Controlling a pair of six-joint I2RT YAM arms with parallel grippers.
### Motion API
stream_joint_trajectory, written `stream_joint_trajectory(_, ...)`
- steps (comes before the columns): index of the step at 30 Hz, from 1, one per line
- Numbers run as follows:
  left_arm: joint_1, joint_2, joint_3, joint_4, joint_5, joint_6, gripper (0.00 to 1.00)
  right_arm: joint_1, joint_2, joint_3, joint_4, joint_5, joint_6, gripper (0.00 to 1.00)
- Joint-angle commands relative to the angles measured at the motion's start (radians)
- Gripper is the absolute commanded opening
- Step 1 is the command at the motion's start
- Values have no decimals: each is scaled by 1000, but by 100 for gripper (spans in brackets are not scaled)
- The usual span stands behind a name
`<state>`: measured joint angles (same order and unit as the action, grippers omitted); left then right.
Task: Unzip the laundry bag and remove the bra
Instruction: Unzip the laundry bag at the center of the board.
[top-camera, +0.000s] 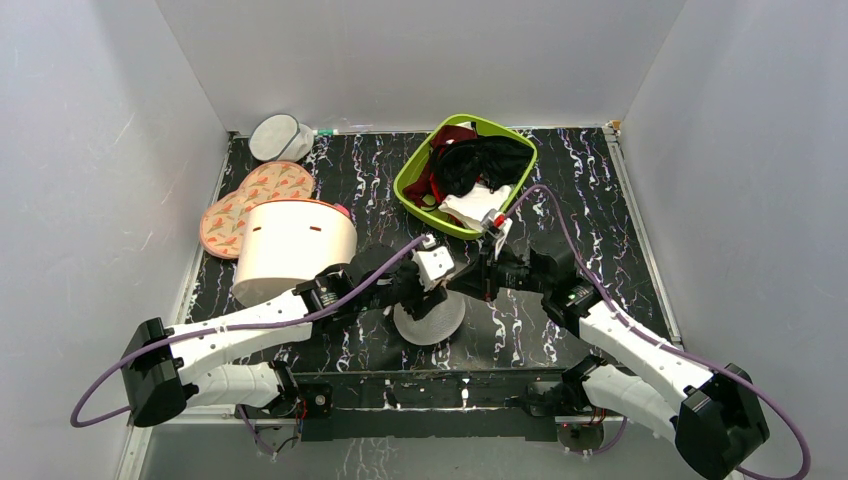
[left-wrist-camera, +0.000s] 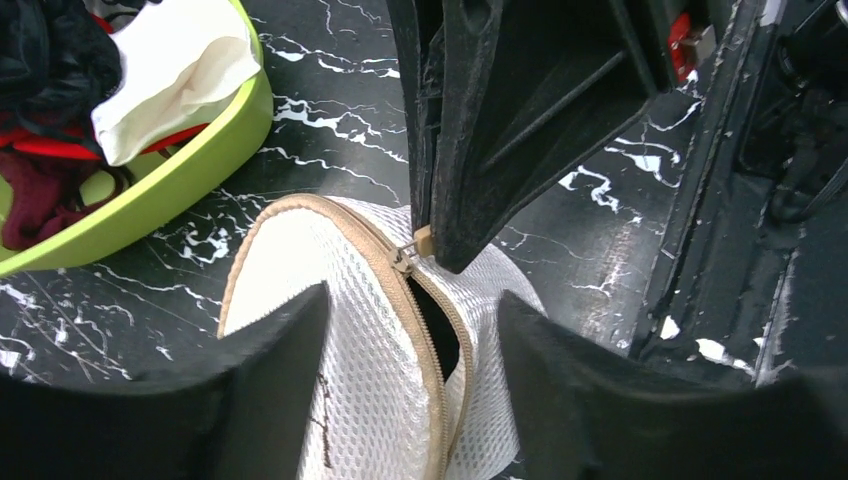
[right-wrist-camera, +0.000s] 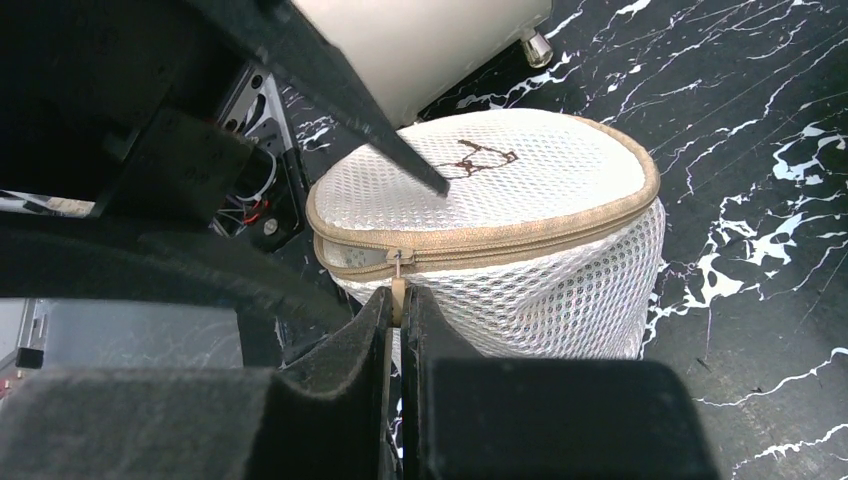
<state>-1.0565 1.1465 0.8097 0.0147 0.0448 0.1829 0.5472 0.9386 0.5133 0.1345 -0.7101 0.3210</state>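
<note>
At the far left of the counter (top-camera: 600, 200) we see two orange oval pads (top-camera: 255, 205) with a small printed pattern, lying flat and touching each other. Behind them, by the back wall, sits a greyish round mesh pouch (top-camera: 280, 137). Just right of the pads is a large cream cylinder (top-camera: 297, 245) with a bit of red at its rim. It carries no lettering that we can read.

Near the middle of the counter, towards the front, sits the laundry bag (right-wrist-camera: 500, 230), upright and close beside the cylinder. On its flat top is a small brown stitched mark (right-wrist-camera: 478, 158), which we cannot make out as letters. The left hand (left-wrist-camera: 412, 300) hangs over the bag with its fingers apart, one on each side of the tan zip (left-wrist-camera: 350, 222). One fingertip (right-wrist-camera: 420, 175) lies on or just above the bag's top; we cannot tell which. The right hand (right-wrist-camera: 398, 300) has its fingers pressed together, clamped on the zip pull (right-wrist-camera: 399, 285). Beside the slider the zip gapes a short way. The gap (left-wrist-camera: 440, 335) shows only dark, so we cannot tell what is inside.

Further right and back stands a green basket (top-camera: 408, 175). It holds a black garment (top-camera: 485, 160), a dark red cloth (top-camera: 450, 135) and a white folded piece (top-camera: 475, 208).
</note>
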Motion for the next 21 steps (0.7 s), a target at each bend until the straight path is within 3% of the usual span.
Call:
stream_joint_trajectory(1,1,-6,18,13,-48,-13,49,25,-11,13,81,2,4,0)
stream_joint_trajectory(5,0,-17,13,15,-73,-8,30,25,-9,20,42,22,-21,0)
stream_joint_trajectory(15,1,-5,19,5,-81,-3,2,25,-19,24,3,116,-18,0)
stream_joint_trajectory(21,1,-19,8,21,-114,-1,0,-2,-59,0,-23,300,41,0)
